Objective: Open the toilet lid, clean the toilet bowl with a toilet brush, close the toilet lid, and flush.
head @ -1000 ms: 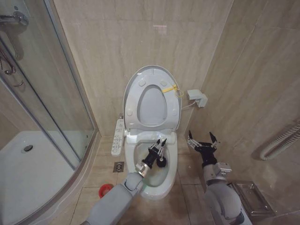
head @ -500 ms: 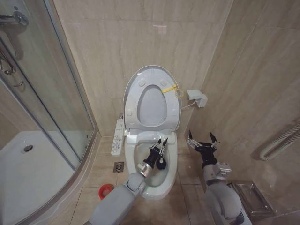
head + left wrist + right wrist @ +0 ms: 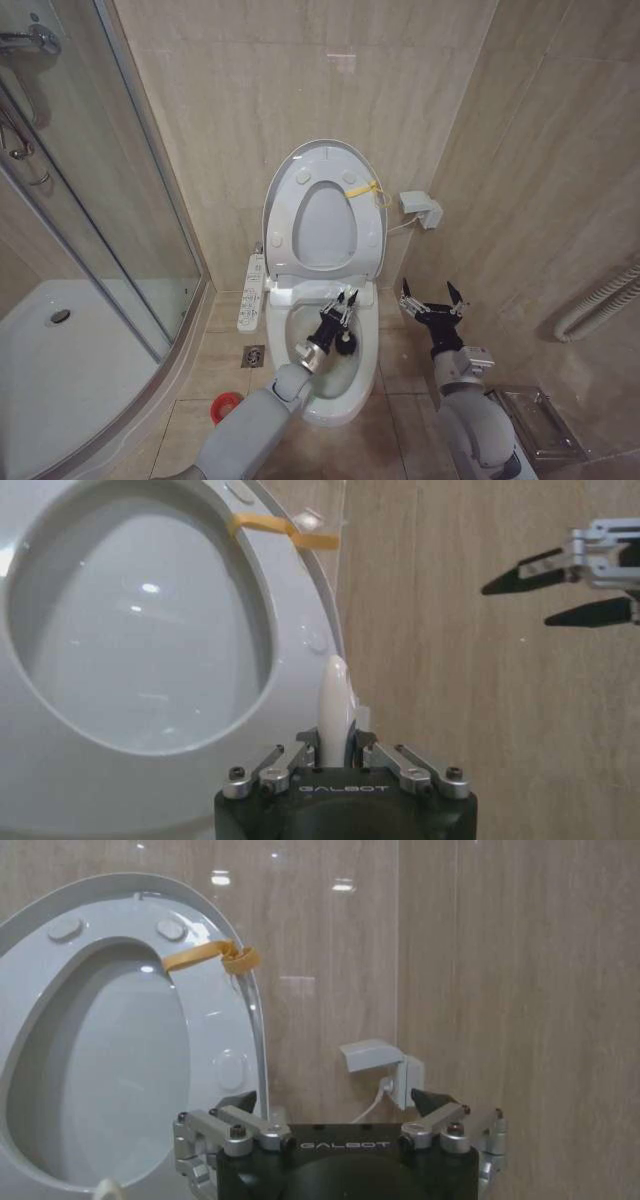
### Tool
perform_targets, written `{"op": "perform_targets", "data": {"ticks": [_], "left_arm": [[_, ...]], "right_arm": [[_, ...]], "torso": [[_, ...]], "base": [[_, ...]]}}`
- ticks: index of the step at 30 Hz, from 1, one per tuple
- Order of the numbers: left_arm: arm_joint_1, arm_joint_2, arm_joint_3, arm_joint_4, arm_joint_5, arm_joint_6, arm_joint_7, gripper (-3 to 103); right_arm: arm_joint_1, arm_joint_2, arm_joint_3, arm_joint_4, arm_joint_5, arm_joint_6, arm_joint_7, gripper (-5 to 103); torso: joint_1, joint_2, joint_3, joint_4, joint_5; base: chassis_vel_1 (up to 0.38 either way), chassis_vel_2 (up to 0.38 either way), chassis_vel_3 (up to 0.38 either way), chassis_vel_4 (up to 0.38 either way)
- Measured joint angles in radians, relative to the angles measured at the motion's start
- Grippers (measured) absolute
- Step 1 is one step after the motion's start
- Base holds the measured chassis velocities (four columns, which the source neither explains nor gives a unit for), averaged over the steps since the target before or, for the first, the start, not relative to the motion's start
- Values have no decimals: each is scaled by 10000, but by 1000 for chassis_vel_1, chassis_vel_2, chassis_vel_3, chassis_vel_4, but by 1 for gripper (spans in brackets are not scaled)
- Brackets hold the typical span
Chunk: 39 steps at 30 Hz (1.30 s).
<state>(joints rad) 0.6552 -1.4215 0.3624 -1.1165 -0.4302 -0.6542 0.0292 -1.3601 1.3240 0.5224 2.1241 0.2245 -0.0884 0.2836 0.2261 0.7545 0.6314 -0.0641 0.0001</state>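
— Where the shower glass (image 3: 120,200) ends at the far left, what sits on the floor beside it?

— A floor drain (image 3: 253,356) in the tiles and, nearer the robot, the small red cup holder (image 3: 224,406), standing apart from the pedestal.

— And the button panel?

— The long white button panel (image 3: 251,291) hangs along the left flank of the toilet bowl (image 3: 300,388), just beside its rim.

— Where is the left gripper?

— The left gripper (image 3: 342,312) reaches over the bowl from the lower left, its fingers pinched on the thin white handle of the toilet brush (image 3: 345,345). The black bristle head hangs just under the fingers, inside the basin toward its right half. From the left wrist camera the handle (image 3: 332,705) rises straight out between the closed fingers.

— Is the cover up?

— Yes. The toilet lid (image 3: 290,170) stands upright against the back wall, with the seat ring (image 3: 368,235) raised flat against it (a yellow tie (image 3: 368,191) loops around the ring's upper right edge).

— What about the right side?

— The right gripper (image 3: 431,299) hovers right of the bowl, well clear of it, fingers spread wide and holding nothing. Behind it a small white wall box (image 3: 421,208) sits on the tiles with a cord running toward the toilet. Farther right a pale hose (image 3: 600,300) curves along the wall, above a glass shelf (image 3: 540,420) low in the corner.
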Motion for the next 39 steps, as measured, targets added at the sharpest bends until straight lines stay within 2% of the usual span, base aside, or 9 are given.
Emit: {"op": "perform_targets", "data": {"ticks": [7, 14, 21, 32, 39], "left_arm": [[147, -161, 129, 546, 131, -54, -4, 21], [-37, -179, 104, -68, 95, 184, -36, 21], [-207, -376, 126, 1120, 323, -78, 20, 21], [-763, -564, 148, 1268, 360, -76, 44, 21], [-238, -271, 104, 981, 583, -77, 52, 21]], "right_arm": [[-1, 0, 0, 0, 0, 0, 0, 100], [0, 0, 0, 0, 0, 0, 0, 100], [0, 0, 0, 0, 0, 0, 0, 100], [0, 0, 0, 0, 0, 0, 0, 100], [-1, 0, 0, 0, 0, 0, 0, 100]], "torso": [[0, 0, 0, 3, 0], [0, 0, 0, -3, 0], [0, -1, 0, 3, -1], [0, -1, 1, -3, -1], [0, 0, 0, 1, -1]], "base": [[0, 0, 0, 0], [0, 0, 0, 0], [0, 0, 0, 0], [0, 0, 0, 0], [0, 0, 0, 0]]}}
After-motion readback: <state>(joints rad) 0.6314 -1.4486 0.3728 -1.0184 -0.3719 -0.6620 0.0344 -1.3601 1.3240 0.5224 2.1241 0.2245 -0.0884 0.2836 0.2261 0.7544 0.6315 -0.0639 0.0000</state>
